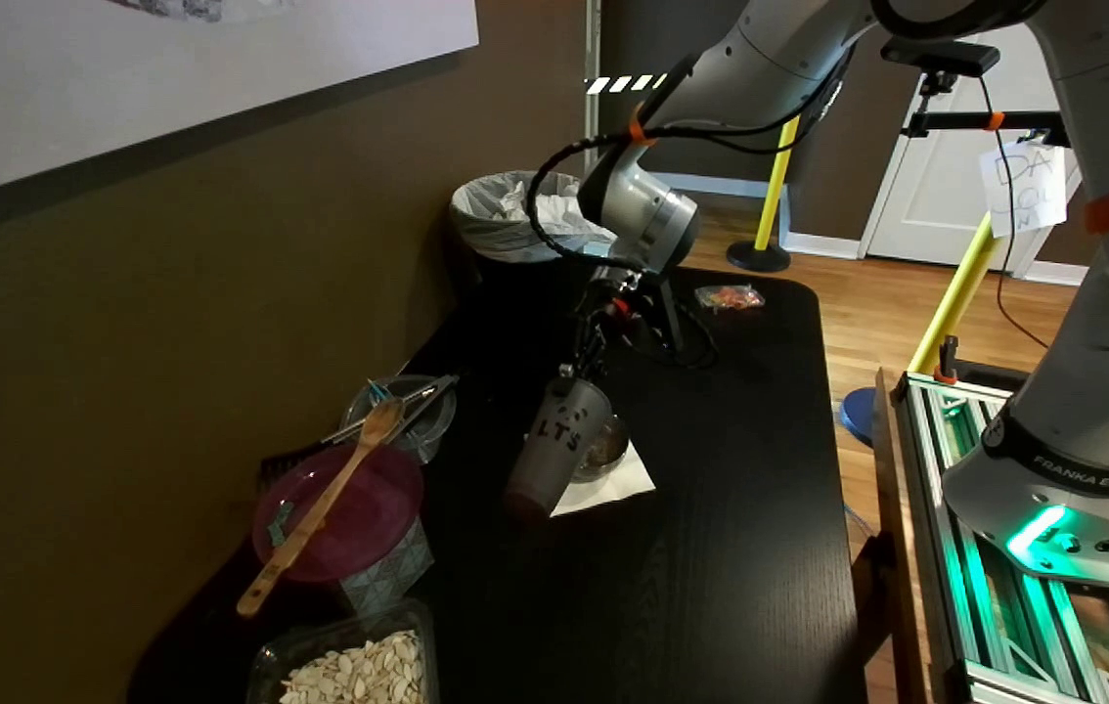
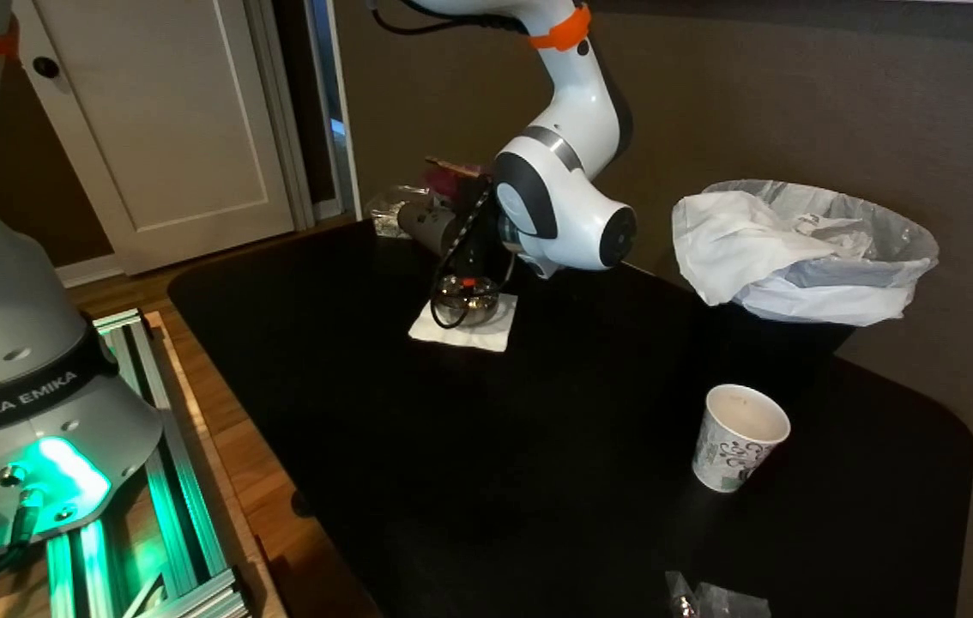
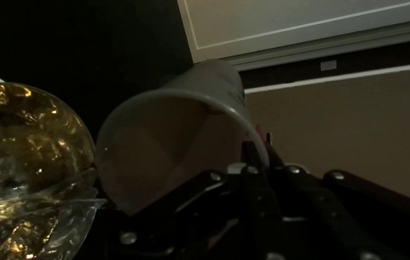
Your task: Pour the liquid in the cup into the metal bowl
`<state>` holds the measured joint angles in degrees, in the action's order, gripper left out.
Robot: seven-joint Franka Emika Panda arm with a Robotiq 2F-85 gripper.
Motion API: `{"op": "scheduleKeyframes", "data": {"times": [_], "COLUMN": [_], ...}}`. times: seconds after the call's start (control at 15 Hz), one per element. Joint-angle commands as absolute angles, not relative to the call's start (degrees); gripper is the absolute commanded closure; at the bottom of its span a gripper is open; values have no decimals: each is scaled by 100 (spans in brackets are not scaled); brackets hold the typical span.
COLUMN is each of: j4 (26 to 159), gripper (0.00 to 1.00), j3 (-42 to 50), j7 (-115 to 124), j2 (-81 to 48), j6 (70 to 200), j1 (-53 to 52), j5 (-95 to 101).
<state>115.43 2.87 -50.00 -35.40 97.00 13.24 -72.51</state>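
Note:
The cup (image 1: 559, 435), a grey translucent tumbler with dark lettering, is held tilted; it also shows in an exterior view (image 2: 425, 225). My gripper (image 3: 261, 157) is shut on its rim, one finger inside and one outside. In the wrist view the cup (image 3: 214, 77) has its mouth toward the camera; no liquid can be made out in it. The metal bowl (image 2: 478, 307) sits on a white napkin (image 2: 491, 336), close beside the cup. In the wrist view the bowl (image 3: 28, 144) shows a shiny, golden-glinting inside at the left; its contents cannot be told. The cup partly hides the bowl (image 1: 610, 445).
A pink bowl (image 1: 359, 528) with a wooden spoon, a clear container (image 1: 427, 420) with utensils and a tray of almond slices (image 1: 369, 670) line the wall side. A white paper cup (image 2: 740, 438), a lined bin (image 2: 830, 249) and a snack bag (image 1: 731, 297) are at the other end.

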Motion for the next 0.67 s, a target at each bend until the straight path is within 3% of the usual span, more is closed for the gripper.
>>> {"op": "scheduleKeyframes", "data": {"times": [0.0, 0.6], "j4": [11493, 11567], "gripper": [99, 99], "j3": [367, 443], "j7": [-5102, -5159], "j2": [-3661, -3557], "j6": [9389, 9605], "j1": [1335, 1156], "j5": [-7460, -7278]}}
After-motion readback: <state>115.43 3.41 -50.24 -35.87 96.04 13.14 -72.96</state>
